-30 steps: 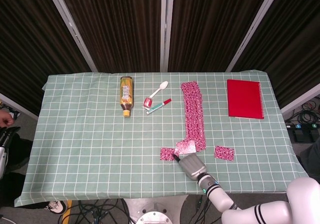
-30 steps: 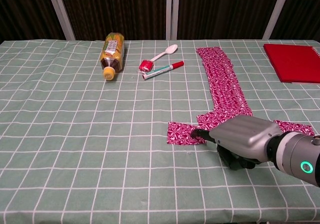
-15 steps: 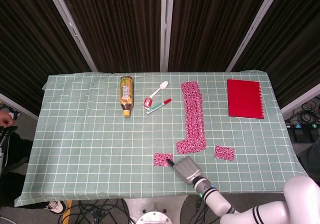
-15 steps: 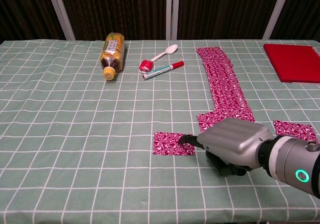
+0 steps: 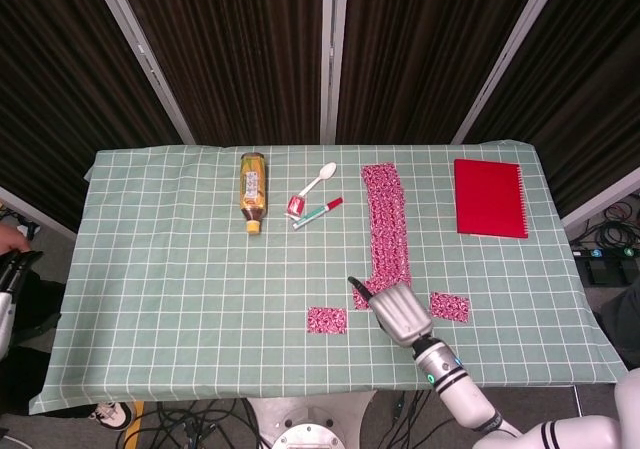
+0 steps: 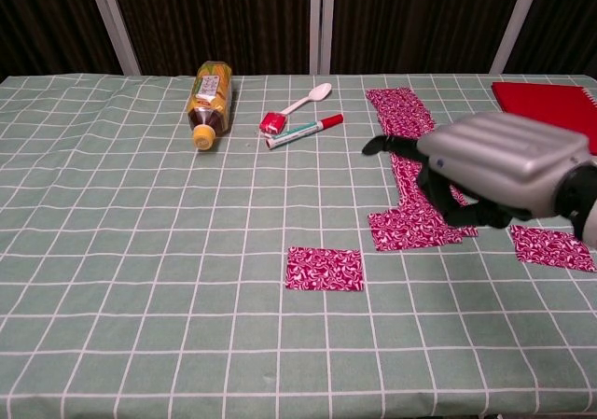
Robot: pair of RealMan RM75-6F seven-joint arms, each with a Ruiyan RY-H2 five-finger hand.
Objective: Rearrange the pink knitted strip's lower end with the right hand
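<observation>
The hand (image 6: 494, 172) is smooth, satiny grey metal over the smooth pink row of overlapping cards, on a matt green checked tablecloth (image 5: 180, 269) beside a glossy plastic bottle (image 5: 252, 190).

The right robot hand (image 6: 485, 172) has a ribbed, silver-grey metallic back and black fingers (image 6: 381, 144). In the head view its wrist is a dark collar with a small green glowing light, leading to a grey forearm, then what looks like a white shell banded in black.
</observation>
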